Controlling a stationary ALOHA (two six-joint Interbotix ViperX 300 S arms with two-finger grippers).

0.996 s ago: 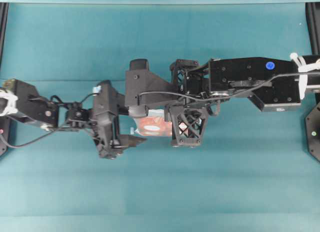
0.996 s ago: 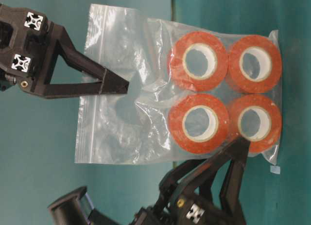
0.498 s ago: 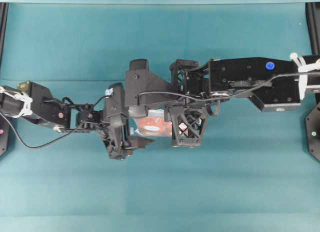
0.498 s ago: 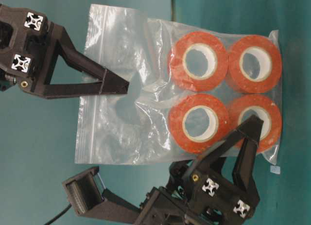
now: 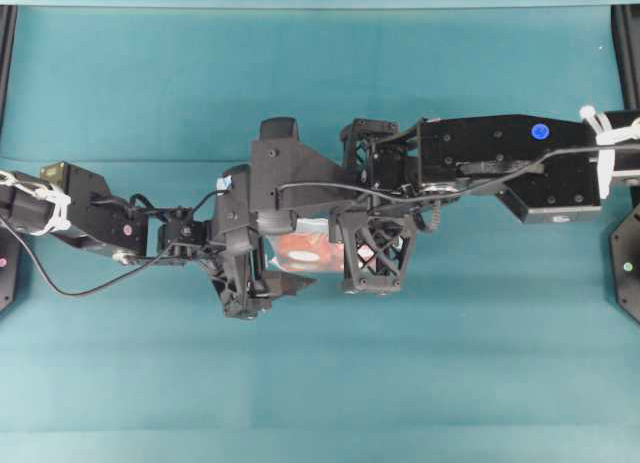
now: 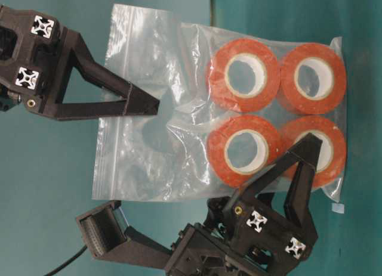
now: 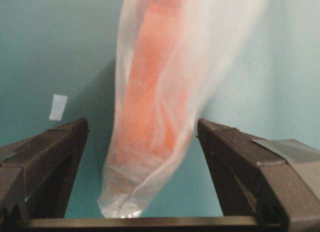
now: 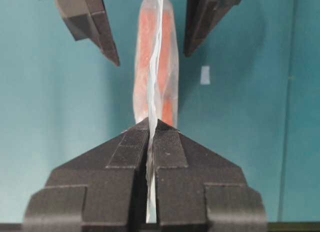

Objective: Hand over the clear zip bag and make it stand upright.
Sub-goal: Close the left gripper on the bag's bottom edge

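The clear zip bag [image 6: 179, 139] hangs in the air with several orange-red rolls [image 6: 245, 73] at its far end. My right gripper [image 6: 152, 106] is shut on the bag's empty plastic near the zip strip; in the right wrist view its jaws [image 8: 152, 127] pinch the thin edge. My left gripper [image 7: 142, 127] is open and straddles the roll end, with one finger [image 7: 50, 157] on each side and not touching. Its fingers [image 8: 100, 26] also show in the right wrist view beside the bag [image 8: 156, 66]. From overhead, only a patch of the bag [image 5: 305, 251] shows between the arms.
A teal table [image 5: 320, 383] lies under both arms. On it, close to the bag's roll end, is a small white patch of tape [image 6: 338, 208]. The right arm [image 5: 500, 163] reaches in from the right and the left arm [image 5: 90, 218] from the left.
My left gripper has moved in toward the bag and now has its open fingers around the roll end. The right gripper and the bag have stayed still.
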